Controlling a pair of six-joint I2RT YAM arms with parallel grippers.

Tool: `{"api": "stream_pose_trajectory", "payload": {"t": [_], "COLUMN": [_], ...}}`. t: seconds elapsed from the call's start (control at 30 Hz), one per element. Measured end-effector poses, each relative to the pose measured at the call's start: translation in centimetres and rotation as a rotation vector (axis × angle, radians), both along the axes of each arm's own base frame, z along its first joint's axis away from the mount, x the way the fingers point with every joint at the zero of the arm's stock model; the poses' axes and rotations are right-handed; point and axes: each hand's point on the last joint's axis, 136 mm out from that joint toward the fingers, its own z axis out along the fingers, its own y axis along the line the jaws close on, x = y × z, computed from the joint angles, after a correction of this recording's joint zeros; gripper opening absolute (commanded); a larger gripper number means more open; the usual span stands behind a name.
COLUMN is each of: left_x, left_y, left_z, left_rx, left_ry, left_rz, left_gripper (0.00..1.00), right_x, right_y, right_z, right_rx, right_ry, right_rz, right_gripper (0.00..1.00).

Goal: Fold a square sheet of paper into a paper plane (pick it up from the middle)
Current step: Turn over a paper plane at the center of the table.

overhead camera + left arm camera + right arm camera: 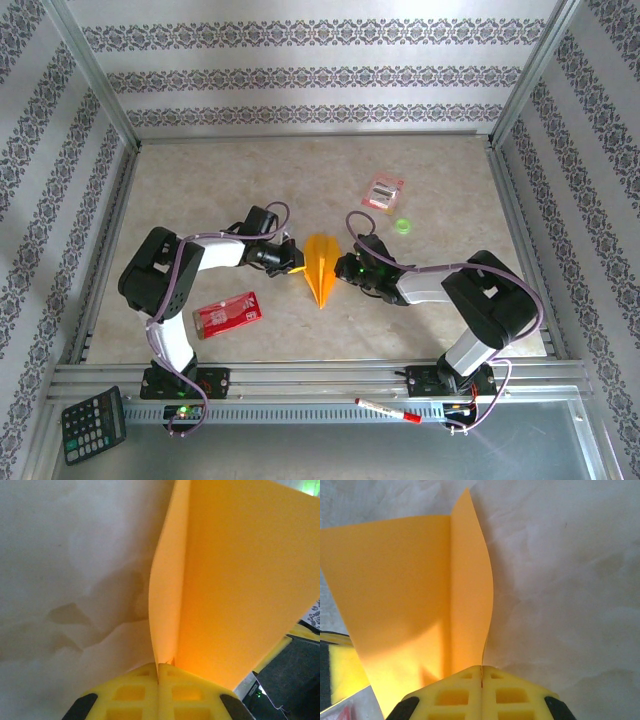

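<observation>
The square sheet of paper, orange-yellow, is folded into a pointed paper plane (321, 268) at the table's middle, tip toward the near edge. My left gripper (296, 262) is shut on its left flap, and the thin edge runs into the seam between the yellow fingers (135, 692). From the right, my right gripper (346, 268) is shut on the other flap. In the left wrist view the paper (235, 580) rises upright from the left gripper (160, 667). In the right wrist view the paper (420, 590) stands the same way in the right gripper (481, 669).
A red rectangular packet (228, 313) lies near the left arm. A small pink-and-white packet (382, 191) and a green spot (403, 226) sit farther back right. A calculator (93, 424) and a marker pen (388, 410) rest on the front rail.
</observation>
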Motion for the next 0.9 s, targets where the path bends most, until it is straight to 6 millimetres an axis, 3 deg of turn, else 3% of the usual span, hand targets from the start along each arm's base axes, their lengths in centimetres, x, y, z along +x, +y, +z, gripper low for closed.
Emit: {"api": "stream_pose_trajectory", "payload": {"t": [0.2,0.47,0.67,0.9], "left_x": [0.0,0.1,0.8,1.3], "left_y": [-0.1,-0.2,0.4,1.1], "left_z": [0.1,1.2,2.9,2.9], "left_rx": [-0.014,-0.027,-0.04,-0.018], "left_ry": [0.005,-0.025,-0.075,-0.092], "left_rz": [0.002,0.0,0.018,0.033], "left_gripper": [0.26,0.47,0.51,0.51], "right_x": [0.1,0.9,1.3,0.8], "right_y": [0.0,-0.5,-1.3,-1.4], "right_z": [0.3,2.4,3.5,4.5], "right_rx": [0.006,0.042,0.048,0.024], "right_ry": [-0.007,-0.05,-0.075,-0.104], "right_rz": [0.004,-0.01,-0.019,0.017], "right_gripper": [0.23,0.31,0.33,0.4]}}
